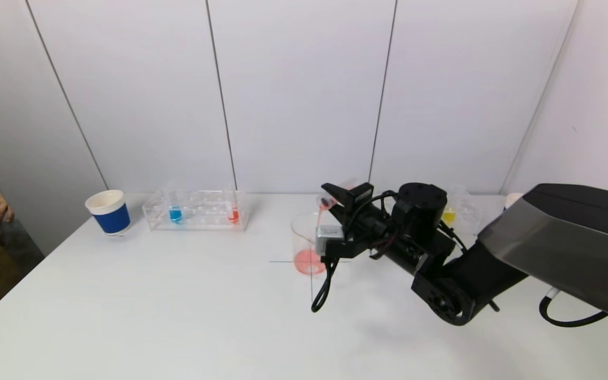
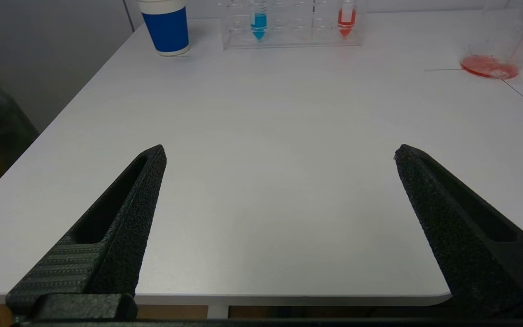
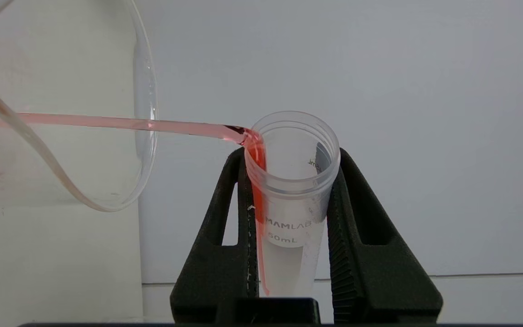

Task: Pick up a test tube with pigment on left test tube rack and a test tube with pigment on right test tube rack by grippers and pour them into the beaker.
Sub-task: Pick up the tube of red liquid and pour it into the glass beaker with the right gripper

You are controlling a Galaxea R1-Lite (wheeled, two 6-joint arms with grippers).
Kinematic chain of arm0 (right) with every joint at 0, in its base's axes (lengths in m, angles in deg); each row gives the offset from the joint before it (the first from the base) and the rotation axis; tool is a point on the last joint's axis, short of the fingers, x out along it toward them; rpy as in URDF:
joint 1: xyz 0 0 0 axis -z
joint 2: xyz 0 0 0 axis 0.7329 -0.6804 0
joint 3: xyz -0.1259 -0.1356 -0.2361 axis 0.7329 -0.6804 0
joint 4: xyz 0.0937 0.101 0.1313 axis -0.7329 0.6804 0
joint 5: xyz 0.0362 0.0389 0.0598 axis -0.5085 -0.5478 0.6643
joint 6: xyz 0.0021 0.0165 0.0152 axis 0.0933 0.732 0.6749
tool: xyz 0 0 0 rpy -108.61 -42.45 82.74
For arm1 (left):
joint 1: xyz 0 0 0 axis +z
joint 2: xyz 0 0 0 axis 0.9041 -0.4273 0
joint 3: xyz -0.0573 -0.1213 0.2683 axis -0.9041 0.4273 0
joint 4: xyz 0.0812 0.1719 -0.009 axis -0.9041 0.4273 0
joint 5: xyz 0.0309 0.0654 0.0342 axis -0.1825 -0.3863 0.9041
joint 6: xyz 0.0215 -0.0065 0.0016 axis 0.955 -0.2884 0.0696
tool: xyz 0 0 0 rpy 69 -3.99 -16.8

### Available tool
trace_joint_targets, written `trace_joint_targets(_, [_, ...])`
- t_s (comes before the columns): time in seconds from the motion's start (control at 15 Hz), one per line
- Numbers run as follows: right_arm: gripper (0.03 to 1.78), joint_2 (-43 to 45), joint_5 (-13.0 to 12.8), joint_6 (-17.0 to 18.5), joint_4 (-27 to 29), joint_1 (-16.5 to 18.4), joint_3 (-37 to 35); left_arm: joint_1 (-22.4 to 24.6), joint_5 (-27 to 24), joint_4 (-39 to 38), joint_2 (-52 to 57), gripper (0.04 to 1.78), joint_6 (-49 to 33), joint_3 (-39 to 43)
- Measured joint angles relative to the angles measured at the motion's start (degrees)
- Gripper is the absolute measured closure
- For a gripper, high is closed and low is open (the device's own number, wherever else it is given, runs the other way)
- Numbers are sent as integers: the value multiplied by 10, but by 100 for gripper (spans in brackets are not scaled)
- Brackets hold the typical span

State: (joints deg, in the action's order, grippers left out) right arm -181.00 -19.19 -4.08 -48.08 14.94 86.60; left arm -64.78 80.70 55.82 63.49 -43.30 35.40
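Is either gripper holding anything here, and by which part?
The right gripper clamps a test tube by its upper body, just below the open rim, tipped over the beaker. The left gripper is open and empty.

The right arm is stretched across toward the table's middle, its wrist rolled over, and the right gripper (image 3: 288,181) is clamped tight. The left gripper (image 2: 279,154) is held well above the table, fingers spread wide.

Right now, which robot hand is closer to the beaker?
The right gripper. It holds a test tube tipped over the beaker, pouring red liquid in. The left gripper hovers open near the table's front edge, far away.
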Motion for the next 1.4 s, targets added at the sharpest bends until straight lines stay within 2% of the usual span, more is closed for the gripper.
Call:
trace_joint_targets(1.0, [132,6,-11,-61,28,2,5,0,0,0,0,6,0,0])
trace_joint_targets(1.4, [132,19,-28,-87,61,-4,8,0,0,0,0,6,0,0])
